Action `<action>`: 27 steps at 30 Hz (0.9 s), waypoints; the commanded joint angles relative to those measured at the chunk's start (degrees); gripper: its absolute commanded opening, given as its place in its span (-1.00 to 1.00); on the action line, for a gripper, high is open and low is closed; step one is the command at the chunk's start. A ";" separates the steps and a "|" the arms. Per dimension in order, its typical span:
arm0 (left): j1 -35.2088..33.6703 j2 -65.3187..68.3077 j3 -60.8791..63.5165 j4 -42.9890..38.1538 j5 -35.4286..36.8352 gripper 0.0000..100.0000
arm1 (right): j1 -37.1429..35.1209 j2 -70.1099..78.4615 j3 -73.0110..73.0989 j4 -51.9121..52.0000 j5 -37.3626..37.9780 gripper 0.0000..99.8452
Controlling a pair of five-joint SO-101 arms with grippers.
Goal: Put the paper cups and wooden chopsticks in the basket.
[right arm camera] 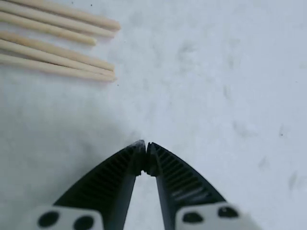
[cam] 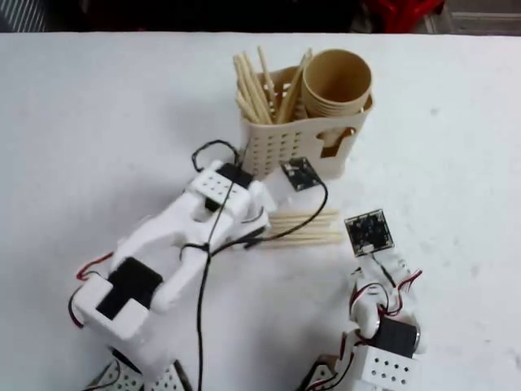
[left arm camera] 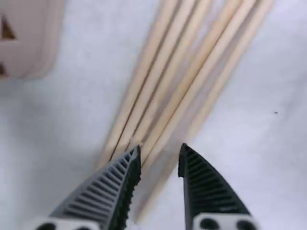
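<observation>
Several wooden chopsticks lie side by side on the white table just in front of the cream basket. My left gripper is open, its dark fingers straddling the near ends of the chopsticks. The basket holds stacked paper cups and several upright chopsticks. My right gripper is shut and empty, low over bare table, a short way from the tips of the lying chopsticks. The right arm sits at the front right.
The left arm's white body and its black cable stretch across the front left of the table. A corner of the basket shows close to the left gripper. The table's far edge runs behind the basket.
</observation>
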 commanded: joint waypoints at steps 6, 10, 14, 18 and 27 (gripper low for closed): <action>-0.48 -5.14 -4.31 2.90 -2.29 -0.73 | 0.22 0.31 0.53 -0.57 -0.09 -0.97; -0.48 -7.78 -7.74 -2.11 -1.76 -0.73 | 0.31 0.31 0.53 -0.57 -0.09 -0.97; -0.48 -0.57 -14.07 -6.42 -1.67 -0.72 | 0.22 0.31 0.53 -0.57 -0.09 -0.97; -0.40 9.80 -22.68 -5.63 -2.11 -0.72 | 0.22 0.31 0.53 -0.57 -0.09 -0.97; 1.80 16.75 -30.77 5.89 -4.48 -0.72 | 0.22 0.31 0.53 -0.57 -0.09 -0.97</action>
